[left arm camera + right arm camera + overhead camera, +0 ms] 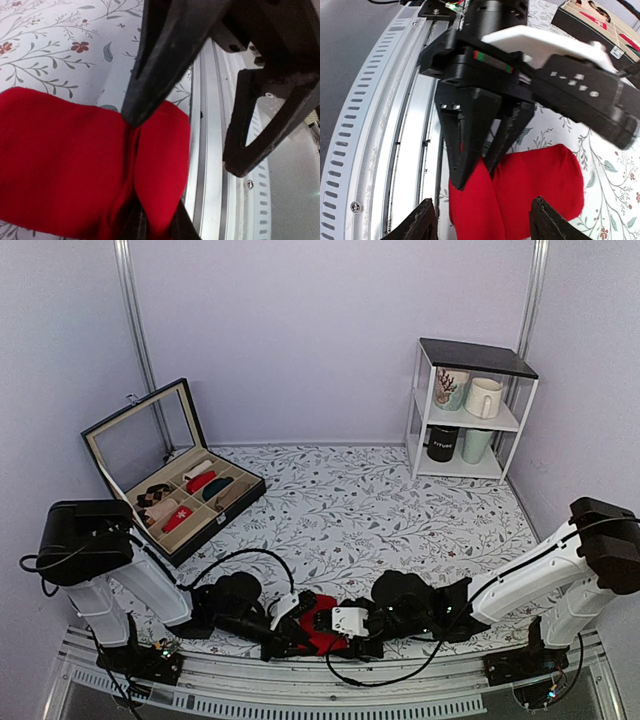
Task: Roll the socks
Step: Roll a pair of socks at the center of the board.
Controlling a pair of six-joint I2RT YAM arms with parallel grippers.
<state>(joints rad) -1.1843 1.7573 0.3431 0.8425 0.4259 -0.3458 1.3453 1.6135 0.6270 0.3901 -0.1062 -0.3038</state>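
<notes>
The red socks (320,625) lie bunched on the floral table cloth at the near edge, between both arms. My left gripper (303,637) is shut on an upright fold of the socks; in the left wrist view its fingertips (142,227) pinch the red fabric (60,160). My right gripper (338,630) is open, its fingers spread on either side of the socks (540,180) in the right wrist view. That view also shows the left gripper (481,162) coming from above, clamped on the fold. No white mark shows.
A metal rail (330,680) runs along the near table edge, right beside the socks (205,150). An open black case (175,475) with several sock rolls stands at the back left. A white shelf (470,410) with mugs stands at the back right.
</notes>
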